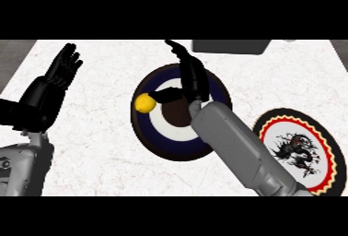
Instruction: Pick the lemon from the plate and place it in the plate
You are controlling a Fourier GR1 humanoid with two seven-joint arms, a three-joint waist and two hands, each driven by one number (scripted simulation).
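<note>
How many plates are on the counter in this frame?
2: a dark blue ringed plate at centre, holding the lemon, partly under the right hand; a red-rimmed plate at the right.

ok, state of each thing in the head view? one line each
lemon: on the left rim of the blue plate, thumb tip touching it, not lifted
blue plate: flat on the counter, partly covered by the right arm
red-rimmed plate: flat on the counter at right, nothing on it
right hand: open over the blue plate, fingers straight
left hand: open, fingers up, resting at left
grey object: at the counter's far edge, cut off
</note>
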